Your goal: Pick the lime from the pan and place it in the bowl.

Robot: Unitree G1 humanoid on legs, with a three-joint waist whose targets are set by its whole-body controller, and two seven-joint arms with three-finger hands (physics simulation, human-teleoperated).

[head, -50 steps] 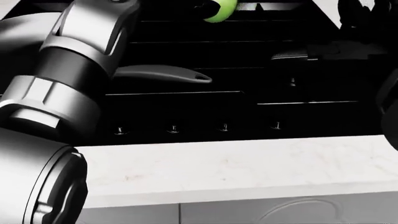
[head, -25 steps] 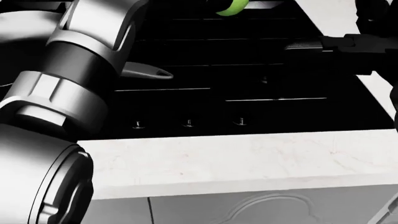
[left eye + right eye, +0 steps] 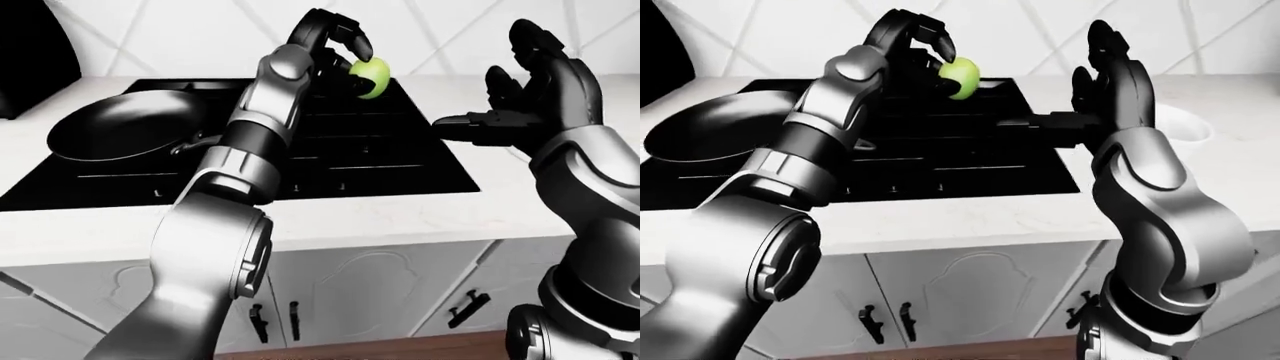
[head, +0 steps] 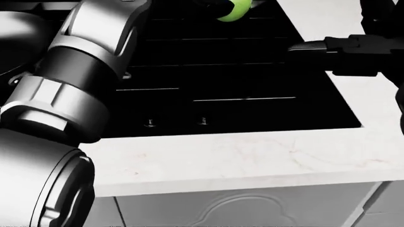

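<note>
My left hand (image 3: pixel 345 56) is shut on the green lime (image 3: pixel 370 76) and holds it in the air over the black stove (image 3: pixel 380 157), near its far right part. The lime also shows at the top of the head view (image 4: pixel 232 10). The dark pan (image 3: pixel 125 135) lies empty on the stove's left side, its handle pointing right. My right hand (image 3: pixel 530 97) hovers open above the stove's right edge, fingers spread, to the right of the lime. A white bowl (image 3: pixel 1185 124) sits on the counter, partly hidden behind my right arm in the right-eye view.
The white counter (image 4: pixel 240 156) runs along the stove's near edge, with white cabinet doors (image 3: pixel 350 289) below. A dark appliance (image 3: pixel 30 52) stands at the top left of the left-eye view. A tiled wall rises behind the stove.
The head view has shifted right, so the stove slides left in the picture. The pan handle has slipped out of sight behind my left arm. The lime stays in my left hand.
</note>
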